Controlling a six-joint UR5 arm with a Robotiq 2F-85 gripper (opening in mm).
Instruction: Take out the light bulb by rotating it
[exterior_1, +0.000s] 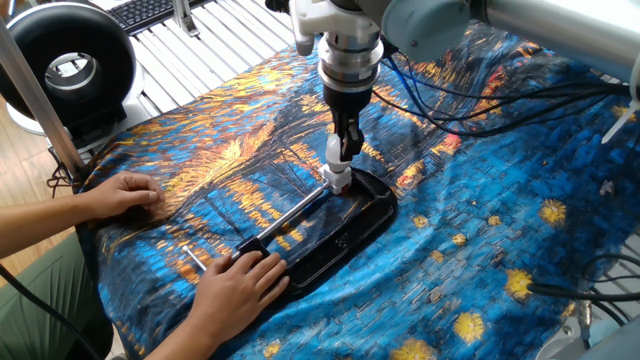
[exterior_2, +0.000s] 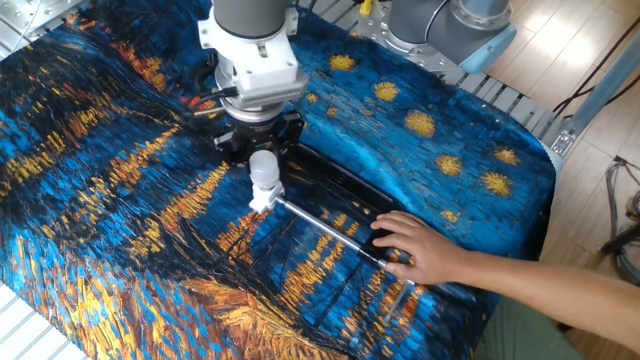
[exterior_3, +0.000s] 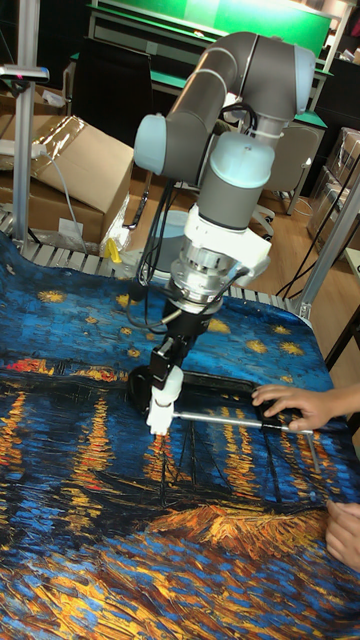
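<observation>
Gripper (exterior_2: 263, 152): upper centre of frame, pointing down from a white and grey wrist; dark fingers closed around the top of the light bulb (exterior_2: 264, 170)

Light bulb: white, upright, narrower neck below, seated in a short white socket (exterior_2: 260, 199) at the left end of a thin metal rod (exterior_2: 322, 227)

Rod: runs from the socket toward lower right, across a black tray (exterior_2: 352, 190)

Hand (exterior_2: 420, 248): right of centre, palm down, pressing the far end of the rod; forearm reaches the lower right corner

Cloth (exterior_2: 120, 220): blue, orange and yellow painted pattern, covering the table

Robot base (exterior_2: 450, 25): top right, grey and light blue
</observation>
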